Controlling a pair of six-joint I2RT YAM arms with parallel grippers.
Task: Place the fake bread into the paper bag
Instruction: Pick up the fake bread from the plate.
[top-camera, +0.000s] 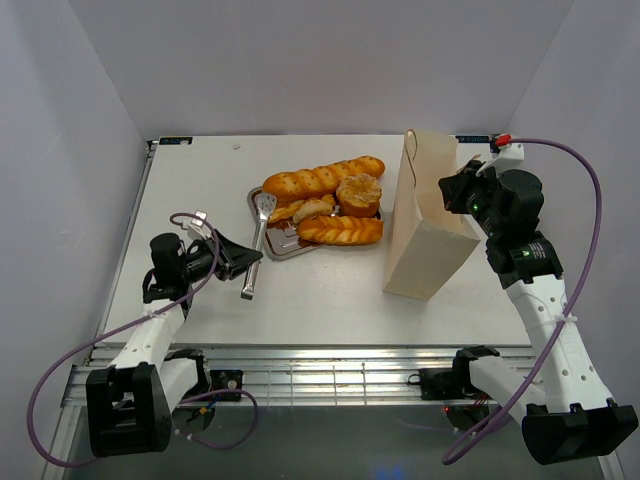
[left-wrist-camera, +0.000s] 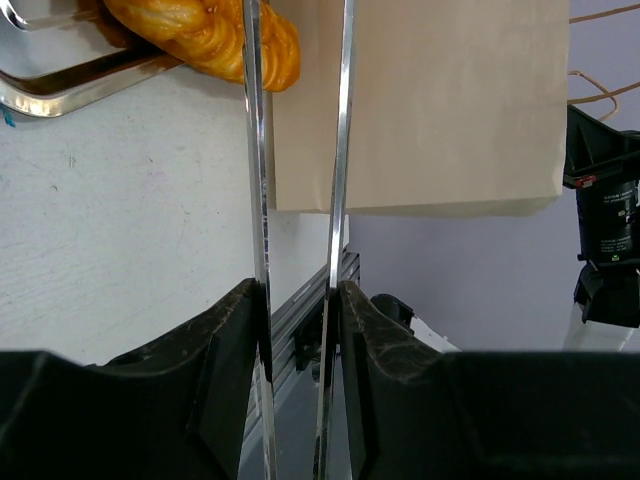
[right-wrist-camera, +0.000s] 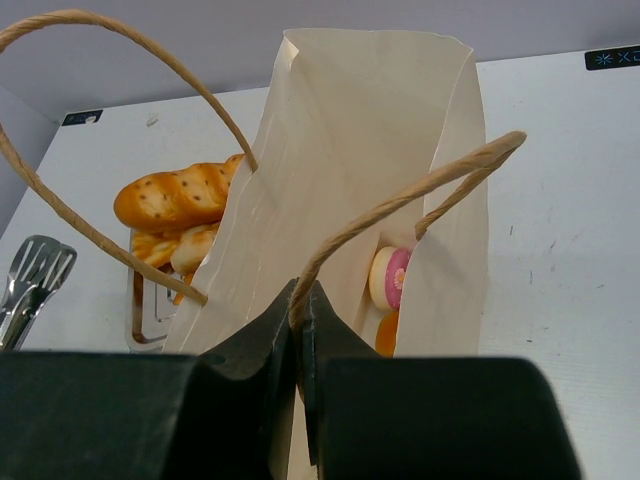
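The cream paper bag (top-camera: 425, 235) stands right of the tray, mouth up. My right gripper (top-camera: 456, 190) is shut on one of its string handles (right-wrist-camera: 400, 200), holding the mouth open. A pink-iced donut (right-wrist-camera: 392, 277) and an orange piece lie inside the bag (right-wrist-camera: 340, 140). A long baguette (top-camera: 322, 178), a round bun (top-camera: 358, 193), a twisted loaf (top-camera: 340, 230) and small rolls (top-camera: 300, 210) lie on the silver tray (top-camera: 290, 252). My left gripper (top-camera: 243, 262) is shut on the metal tongs (top-camera: 258, 240). In the left wrist view the tongs' two blades (left-wrist-camera: 255, 150) run between my fingers (left-wrist-camera: 225, 340).
The tray's rim (left-wrist-camera: 60, 88) and the twisted loaf (left-wrist-camera: 215, 35) show at the top left of the left wrist view, with the bag (left-wrist-camera: 450, 100) beyond. The table's near edge and metal rails (top-camera: 320, 365) lie in front of the arms. White walls enclose the table.
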